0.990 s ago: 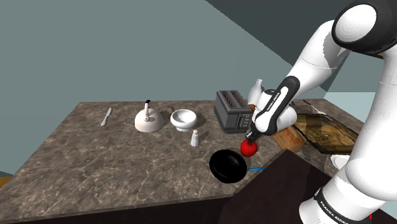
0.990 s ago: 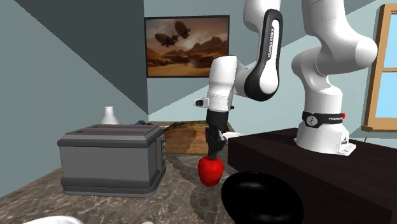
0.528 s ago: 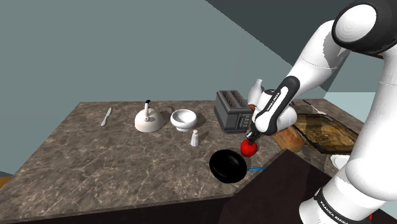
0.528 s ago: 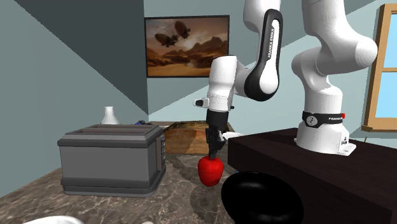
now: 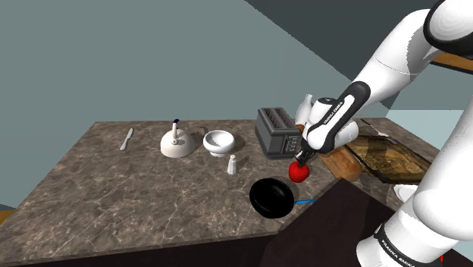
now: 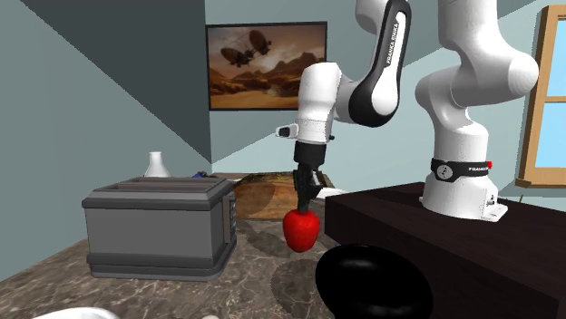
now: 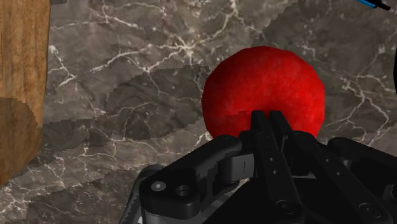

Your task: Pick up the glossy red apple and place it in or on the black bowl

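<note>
Red apple (image 5: pixel 300 172) hangs from gripper (image 5: pixel 302 161), black fingers pinched shut on its top. Apple clear of marble counter (image 5: pixel 136 197), shadow beneath. Black bowl (image 5: pixel 271 198) just beside it, toward shoulder view's lower left, near counter's front edge and corner of stand (image 5: pixel 356 220). Toaster (image 5: pixel 277 131) behind apple, gap between. Wooden block (image 5: pixel 345 163) near, on shoulder view's right. Shaker (image 5: pixel 233 164), white bowl (image 5: pixel 219 141), kettle (image 5: pixel 176 142), knife (image 5: pixel 126 139) well apart toward left. Broad open marble in front of kettle.
</note>
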Robot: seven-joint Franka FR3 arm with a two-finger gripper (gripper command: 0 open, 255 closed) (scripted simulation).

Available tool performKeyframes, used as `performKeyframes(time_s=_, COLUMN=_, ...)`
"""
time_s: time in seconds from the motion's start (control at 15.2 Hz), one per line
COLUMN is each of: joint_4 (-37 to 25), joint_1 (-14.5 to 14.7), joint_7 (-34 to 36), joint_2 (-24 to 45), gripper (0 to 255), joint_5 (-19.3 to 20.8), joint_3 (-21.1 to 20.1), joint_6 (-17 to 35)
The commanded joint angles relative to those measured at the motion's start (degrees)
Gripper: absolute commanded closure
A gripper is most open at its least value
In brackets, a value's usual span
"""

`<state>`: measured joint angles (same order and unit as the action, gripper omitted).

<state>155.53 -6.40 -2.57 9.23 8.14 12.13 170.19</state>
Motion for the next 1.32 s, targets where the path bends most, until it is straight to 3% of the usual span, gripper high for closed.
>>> performKeyframes(time_s=0.0, joint_4=0.25, joint_1=0.36, joint_7=0.36, joint_2=-2.34, gripper=255, joint_5=0.61, joint_3=0.45, joint_6=-2.1)
performKeyframes(time_s=1.25, joint_4=-0.53, joint_1=0.44, joint_7=1.22, joint_2=-20.39, gripper=255, joint_5=3.15, joint_3=0.59, joint_6=-20.84)
